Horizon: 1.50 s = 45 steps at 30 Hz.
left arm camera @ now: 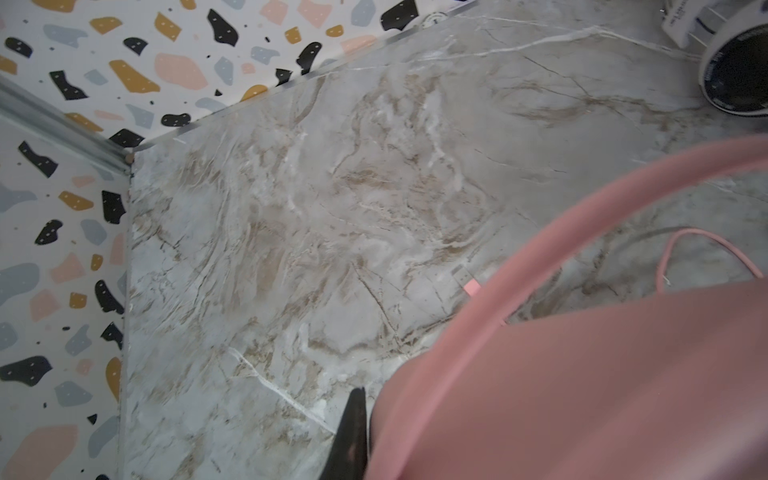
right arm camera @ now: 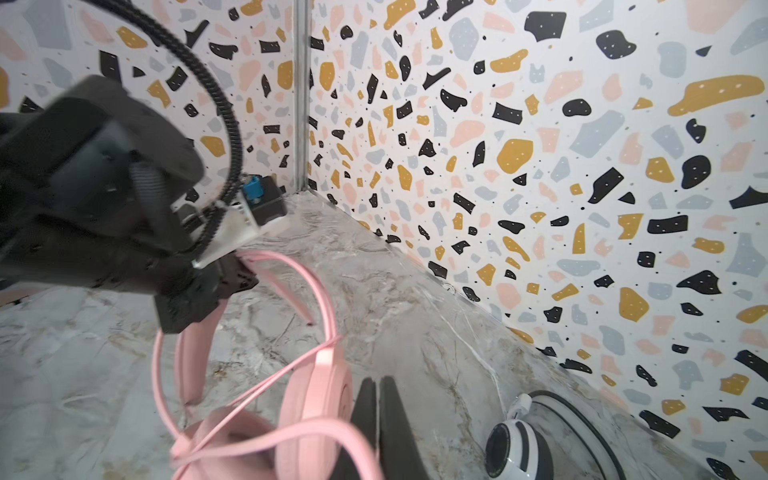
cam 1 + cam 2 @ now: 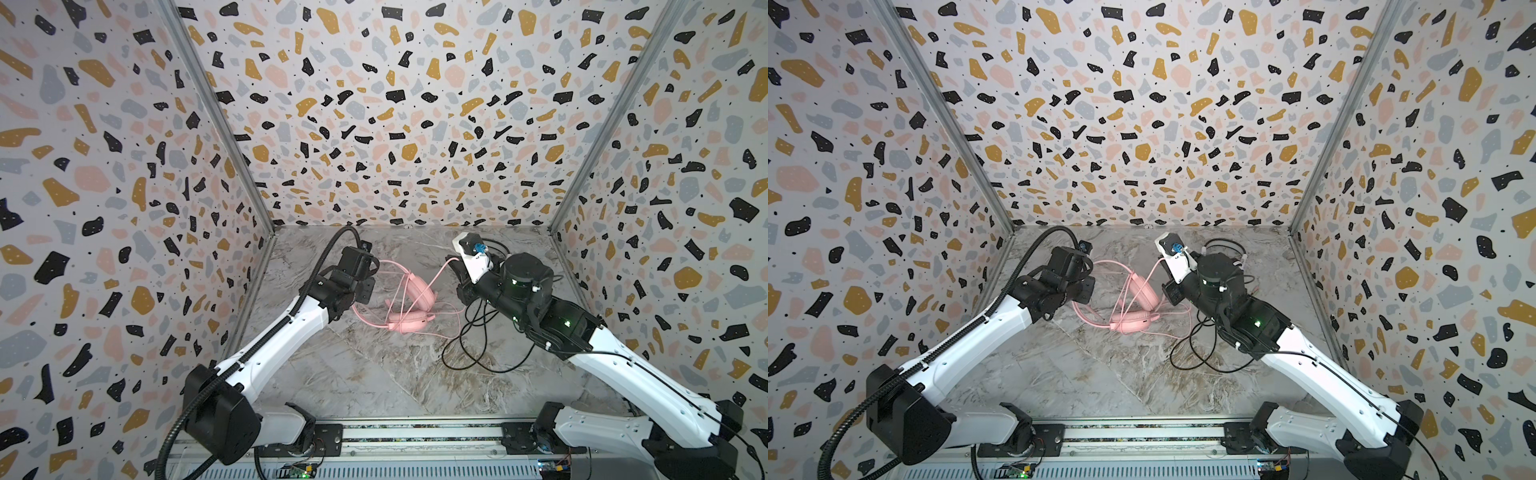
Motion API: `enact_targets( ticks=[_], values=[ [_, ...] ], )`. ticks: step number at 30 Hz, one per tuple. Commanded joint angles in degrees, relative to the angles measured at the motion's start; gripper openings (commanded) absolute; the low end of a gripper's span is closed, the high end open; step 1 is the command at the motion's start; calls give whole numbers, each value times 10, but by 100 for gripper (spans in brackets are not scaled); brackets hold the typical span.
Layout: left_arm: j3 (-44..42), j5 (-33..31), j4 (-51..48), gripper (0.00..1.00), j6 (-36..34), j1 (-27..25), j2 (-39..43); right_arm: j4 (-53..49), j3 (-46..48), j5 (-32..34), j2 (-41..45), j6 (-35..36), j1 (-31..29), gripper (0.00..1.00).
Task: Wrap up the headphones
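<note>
The pink headphones hang over mid-table with their thin pink cable looped over them. My left gripper is shut on their headband. In the left wrist view that pink band fills the frame beside one black finger. My right gripper is shut, with the pink cable running up to its jaws beside a pink ear cup. The white-and-black headphones rest by the back wall, hidden under my right arm in both top views.
A loose black cable sprawls on the marble table under my right arm. Patterned walls close in the left, back and right sides. A metal rail runs along the front edge.
</note>
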<state>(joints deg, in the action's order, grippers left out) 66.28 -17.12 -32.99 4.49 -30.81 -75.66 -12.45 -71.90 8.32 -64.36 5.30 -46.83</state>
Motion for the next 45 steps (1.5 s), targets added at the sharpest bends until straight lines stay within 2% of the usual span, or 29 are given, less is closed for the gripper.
enact_targets(
  ticks=[1,8,11,17,20,23,26,29,35,39,42,45],
  values=[
    [-19,28,8,0,-48,-27,35,35,-41,-51,-17,7,44,0],
    [-27,168,-2,0,-49,-49,51,50,-48,-149,-77,-22,119,0],
    [-25,220,5,0,-45,-50,63,50,-38,-182,-97,-28,129,0],
    [-10,330,16,0,-35,-51,88,77,19,-201,-113,-46,136,0],
    [-3,377,17,0,-38,-51,90,91,54,-247,-107,-55,150,0],
    [13,390,11,0,-34,-51,84,100,92,-267,-95,-65,154,0],
    [30,377,8,0,-31,-48,90,132,141,-285,-74,-79,158,0],
    [38,381,12,0,-23,-37,92,167,189,-329,-59,-93,168,1],
    [41,490,47,0,8,2,100,221,252,-400,-50,-118,180,2],
    [43,465,40,0,0,28,101,255,287,-434,-43,-136,187,0],
    [39,548,46,0,14,63,90,273,316,-433,-33,-142,194,0],
    [36,570,65,0,37,64,100,292,321,-467,-45,-149,203,1]
  ],
)
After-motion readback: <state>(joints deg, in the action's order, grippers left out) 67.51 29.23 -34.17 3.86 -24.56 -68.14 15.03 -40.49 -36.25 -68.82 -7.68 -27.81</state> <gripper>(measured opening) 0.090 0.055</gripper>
